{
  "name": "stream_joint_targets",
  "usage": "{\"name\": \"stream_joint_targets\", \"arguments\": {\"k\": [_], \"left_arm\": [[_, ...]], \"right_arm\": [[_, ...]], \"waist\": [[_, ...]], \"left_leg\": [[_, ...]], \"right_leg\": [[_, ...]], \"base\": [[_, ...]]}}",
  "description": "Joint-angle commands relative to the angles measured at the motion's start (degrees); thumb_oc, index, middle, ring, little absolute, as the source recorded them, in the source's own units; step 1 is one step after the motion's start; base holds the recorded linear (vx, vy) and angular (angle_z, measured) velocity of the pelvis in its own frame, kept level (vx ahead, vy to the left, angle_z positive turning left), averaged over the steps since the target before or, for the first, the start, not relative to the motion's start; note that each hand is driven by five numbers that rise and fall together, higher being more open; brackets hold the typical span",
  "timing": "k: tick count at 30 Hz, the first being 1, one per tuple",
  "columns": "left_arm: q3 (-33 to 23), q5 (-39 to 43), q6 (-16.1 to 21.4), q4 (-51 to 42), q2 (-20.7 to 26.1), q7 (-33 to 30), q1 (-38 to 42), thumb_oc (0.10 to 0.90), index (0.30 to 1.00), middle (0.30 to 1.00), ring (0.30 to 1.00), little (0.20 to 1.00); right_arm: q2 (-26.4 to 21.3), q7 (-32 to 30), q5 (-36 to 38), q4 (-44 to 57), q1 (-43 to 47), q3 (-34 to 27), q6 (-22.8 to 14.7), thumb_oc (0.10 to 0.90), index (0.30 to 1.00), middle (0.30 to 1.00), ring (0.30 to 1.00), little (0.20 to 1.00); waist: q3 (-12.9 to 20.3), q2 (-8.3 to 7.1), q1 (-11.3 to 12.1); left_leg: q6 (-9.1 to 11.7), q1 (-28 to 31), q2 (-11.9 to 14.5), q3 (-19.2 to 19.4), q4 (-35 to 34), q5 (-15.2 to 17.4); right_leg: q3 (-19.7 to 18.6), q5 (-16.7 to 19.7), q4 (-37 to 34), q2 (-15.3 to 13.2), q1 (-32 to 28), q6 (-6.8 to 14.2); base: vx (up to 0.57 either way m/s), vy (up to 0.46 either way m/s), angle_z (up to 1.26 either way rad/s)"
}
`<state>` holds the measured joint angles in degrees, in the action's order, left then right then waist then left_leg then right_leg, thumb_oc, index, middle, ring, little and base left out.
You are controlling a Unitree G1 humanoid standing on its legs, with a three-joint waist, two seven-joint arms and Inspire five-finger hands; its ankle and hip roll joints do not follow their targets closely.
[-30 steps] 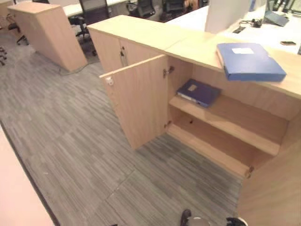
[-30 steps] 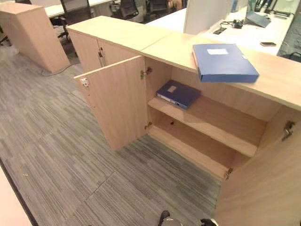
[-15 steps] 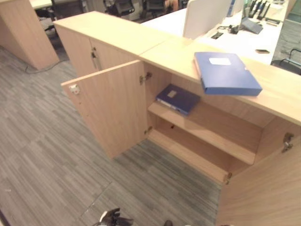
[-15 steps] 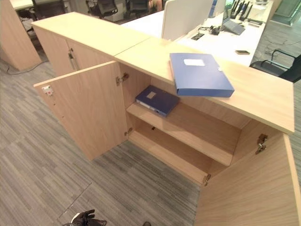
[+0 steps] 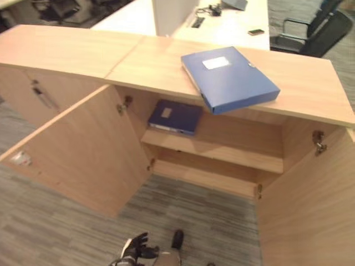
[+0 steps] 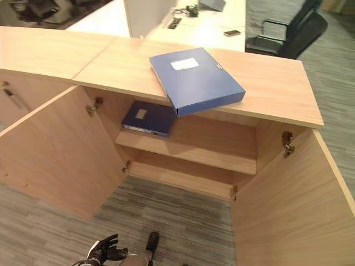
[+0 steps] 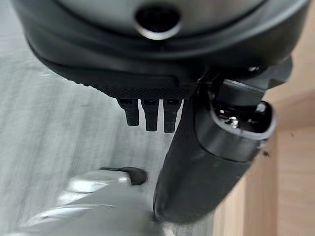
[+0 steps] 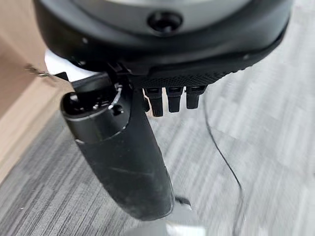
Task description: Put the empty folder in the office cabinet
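A blue box folder (image 5: 228, 77) with a white label lies flat on the top of the wooden office cabinet (image 5: 310, 83), one corner jutting over the front edge. A second, darker blue folder (image 5: 175, 116) lies on the upper shelf (image 5: 233, 155) inside, at its left end. Both cabinet doors stand wide. My left hand (image 5: 135, 249) hangs low over the carpet in front of the cabinet, fingers spread and holding nothing; the left wrist view shows the left hand (image 7: 206, 162) straight-fingered too. My right hand (image 8: 123, 157) hangs open above the carpet, holding nothing.
The left door (image 5: 77, 155) and the right door (image 5: 310, 205) swing out toward me on either side of the opening. The lower shelf is bare. Behind the cabinet stand a white desk (image 5: 222, 25) with a phone (image 5: 256, 32) and a black chair (image 5: 316, 33).
The camera has swung round to face the open cabinet more squarely and from closer. My left hand stays low at the picture's bottom edge. Both folders lie where they were.
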<state>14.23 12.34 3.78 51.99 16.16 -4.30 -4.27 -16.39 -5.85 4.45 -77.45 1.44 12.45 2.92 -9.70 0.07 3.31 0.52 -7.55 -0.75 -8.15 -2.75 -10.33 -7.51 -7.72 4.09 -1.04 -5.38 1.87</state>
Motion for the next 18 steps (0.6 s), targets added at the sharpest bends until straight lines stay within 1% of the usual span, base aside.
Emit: {"name": "stream_joint_targets", "arguments": {"k": [1, 3, 6, 8, 9, 10, 13, 14, 16, 18], "left_arm": [[0.9, -2.6, 2.8, -10.4, 2.4, 1.0, -0.3, 0.800, 0.900, 0.900, 0.900, 0.900], [0.7, -2.1, 2.9, -14.6, 3.4, 1.8, -1.7, 0.800, 0.900, 0.900, 0.900, 0.900], [0.4, -0.8, 3.1, -19.4, 4.1, 2.6, -3.8, 0.800, 0.900, 0.900, 0.900, 0.900], [0.4, 0.0, 3.2, -21.1, 4.2, 2.9, -4.6, 0.800, 0.900, 0.900, 0.900, 0.900], [0.4, 0.0, 3.2, -21.1, 4.2, 2.9, -4.6, 0.800, 0.900, 0.900, 0.900, 0.900], [0.6, 1.7, 3.0, -21.8, 4.1, 3.5, -5.1, 0.800, 0.900, 0.900, 0.900, 0.900], [1.0, 3.4, 2.7, -24.1, 4.3, 4.4, -5.8, 0.800, 0.900, 0.900, 0.900, 0.900], [0.7, 3.6, 2.7, -27.9, 5.4, 5.0, -6.7, 0.800, 0.900, 0.900, 0.900, 0.900], [0.1, 4.3, 2.4, -31.5, 6.6, 5.3, -7.5, 0.800, 0.900, 0.900, 0.900, 0.900], [-0.5, 4.8, 2.5, -34.5, 7.5, 5.0, -8.1, 0.800, 0.900, 0.900, 0.900, 0.900]], "right_arm": [[-1.8, 0.0, -2.0, 0.3, 0.6, 0.4, -0.1, 0.800, 0.900, 0.900, 0.900, 0.900], [-1.8, -0.2, -1.9, 1.2, 1.4, -0.3, -0.2, 0.800, 0.900, 0.900, 0.900, 0.900], [-1.7, -1.0, -1.1, 3.4, 2.3, -1.4, -0.5, 0.800, 0.900, 0.900, 0.900, 0.900], [-1.5, -1.5, -0.1, 4.6, 2.4, -2.3, -0.7, 0.800, 0.900, 0.900, 0.900, 0.900], [-1.5, -1.5, -0.1, 4.6, 2.4, -2.3, -0.7, 0.800, 0.900, 0.900, 0.900, 0.900], [-1.3, -1.7, 0.7, 5.5, 2.3, -2.9, -0.8, 0.800, 0.900, 0.900, 0.900, 0.900], [-0.9, -1.6, 1.0, 7.4, 2.1, -2.7, -0.9, 0.800, 0.900, 0.900, 0.900, 0.900], [-0.6, -1.6, 0.9, 9.6, 2.0, -2.3, -1.2, 0.800, 0.900, 0.900, 0.900, 0.900], [-0.2, -1.6, 1.4, 11.2, 2.3, -1.9, -1.3, 0.800, 0.900, 0.900, 0.900, 0.900], [0.5, -1.1, 1.9, 12.0, 2.4, -1.0, -1.4, 0.800, 0.900, 0.900, 0.900, 0.900]], "waist": [[3.5, 0.23, 1.1], [3.9, 0.55, 1.0], [4.3, 1.00, 0.8], [4.7, 1.22, 0.3], [4.7, 1.22, 0.3], [5.0, 1.47, -0.2], [5.3, 1.88, -0.6], [4.9, 2.13, -0.8], [4.5, 2.36, -0.7], [4.1, 2.59, 0.0]], "left_leg": [[0.7, -2.4, -1.2, 0.0, 1.8, 4.5], [-0.3, -1.0, -1.6, 1.8, 1.0, 5.4], [-1.2, 0.6, -2.2, 3.9, 0.3, 6.6], [-1.7, 1.7, -2.8, 4.9, -0.1, 7.3], [-1.7, 1.7, -2.8, 4.9, -0.1, 7.3], [-2.2, 2.5, -3.3, 5.7, -0.5, 7.8], [-2.8, 4.0, -3.9, 6.3, -1.2, 8.5], [-3.2, 5.0, -4.3, 6.6, -1.3, 9.1], [-3.8, 5.9, -4.4, 7.1, -1.3, 9.5], [-3.9, 7.2, -4.2, 8.2, -1.7, 10.2]], "right_leg": [[2.8, 1.5, 0.6, -3.7, 1.1, 4.0], [2.6, 2.3, 1.3, -4.9, 2.0, 4.9], [2.8, 3.1, 1.8, -6.3, 2.5, 6.1], [3.0, 4.4, 1.9, -7.2, 2.6, 6.9], [3.0, 4.4, 1.9, -7.2, 2.6, 6.9], [3.3, 5.5, 2.5, -7.9, 2.8, 7.4], [4.3, 6.6, 5.2, -8.9, 3.6, 7.9], [5.2, 8.4, 8.6, -9.7, 4.5, 7.7], [6.8, 10.7, 13.0, -10.7, 6.0, 6.9], [10.8, 10.4, 15.2, -11.9, 6.9, 5.9]], "base": [[0.14, 0.230, -0.58], [0.11, 0.207, -0.66], [0.11, 0.188, -0.53], [0.09, 0.139, -0.36], [0.09, 0.147, -0.21], [0.08, 0.146, -0.14], [0.09, 0.156, -0.12], [0.07, 0.133, -0.20], [0.04, 0.101, -0.17], [0.03, 0.072, -0.15]]}}
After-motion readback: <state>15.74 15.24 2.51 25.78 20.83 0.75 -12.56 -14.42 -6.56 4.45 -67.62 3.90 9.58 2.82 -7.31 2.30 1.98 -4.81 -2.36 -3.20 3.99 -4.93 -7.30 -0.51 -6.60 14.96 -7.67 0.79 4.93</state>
